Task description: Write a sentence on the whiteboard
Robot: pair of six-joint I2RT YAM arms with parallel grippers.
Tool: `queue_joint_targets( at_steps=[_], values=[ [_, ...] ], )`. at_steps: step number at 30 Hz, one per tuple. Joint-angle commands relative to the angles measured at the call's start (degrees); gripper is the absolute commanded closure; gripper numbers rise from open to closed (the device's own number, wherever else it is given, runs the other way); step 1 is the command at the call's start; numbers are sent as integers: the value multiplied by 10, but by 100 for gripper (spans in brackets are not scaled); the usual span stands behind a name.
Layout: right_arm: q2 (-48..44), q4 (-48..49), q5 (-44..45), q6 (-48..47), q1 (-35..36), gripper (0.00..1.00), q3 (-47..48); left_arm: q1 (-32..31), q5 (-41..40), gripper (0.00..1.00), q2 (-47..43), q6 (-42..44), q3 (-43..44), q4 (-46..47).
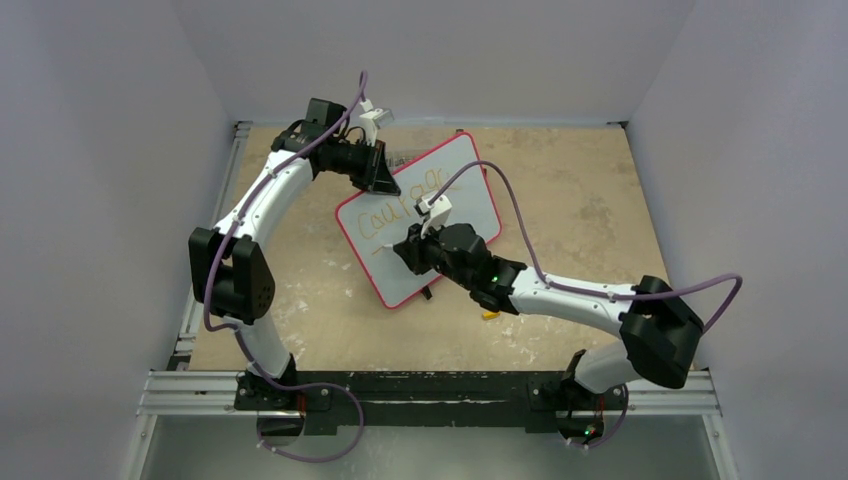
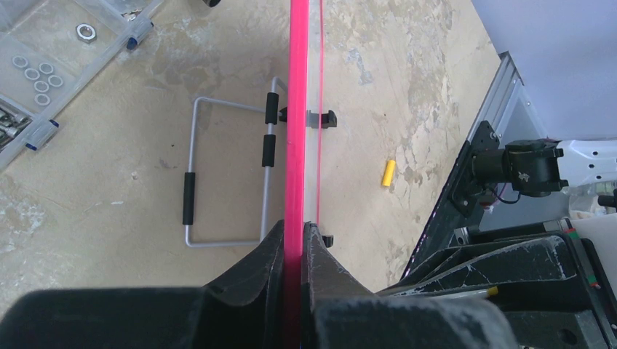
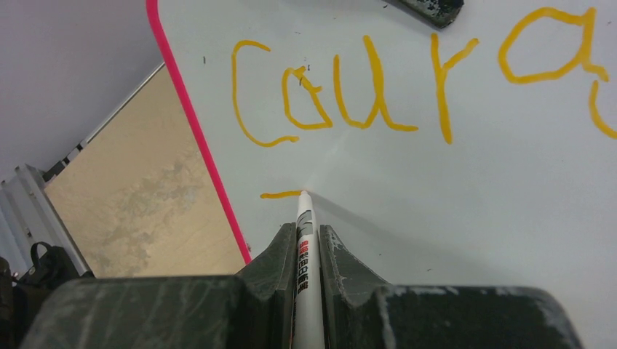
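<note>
While the left tool (image 2: 293, 231) clamps the whiteboard (image 1: 462, 185), the right tool (image 3: 307, 233) grips a marker (image 3: 304, 214)

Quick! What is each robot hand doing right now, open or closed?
Left hand: closed on the whiteboard.
Right hand: closed on the marker.

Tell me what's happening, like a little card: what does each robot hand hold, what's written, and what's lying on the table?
Left gripper: shut on the pink rim of the whiteboard, holding it propped at a tilt
Right gripper: shut on a white marker, tip on the board
Writing: orange-yellow; "coura" is clear, more letters follow, and a short dash begins line two
On the table: yellow cap, wire stand, clear box of washers
</note>
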Motion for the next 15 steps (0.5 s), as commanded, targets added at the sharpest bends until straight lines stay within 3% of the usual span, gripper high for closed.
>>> queue_joint_targets(
  at_steps=[1,6,11,15],
  values=[
    [-8,-21,66,-3,-8,100,-4,-4,-35,100,6,14,-11,-26],
    [-23,-19,22,-13,-7,100,1,-4,-35,100,4,14,-12,-26],
    [-41,7,-77,-32,-7,100,7,-4,-35,100,5,14,-10,-28],
    [-37,12,-80,-28,-7,100,18,-4,-35,100,3,15,-11,-28]
  ],
)
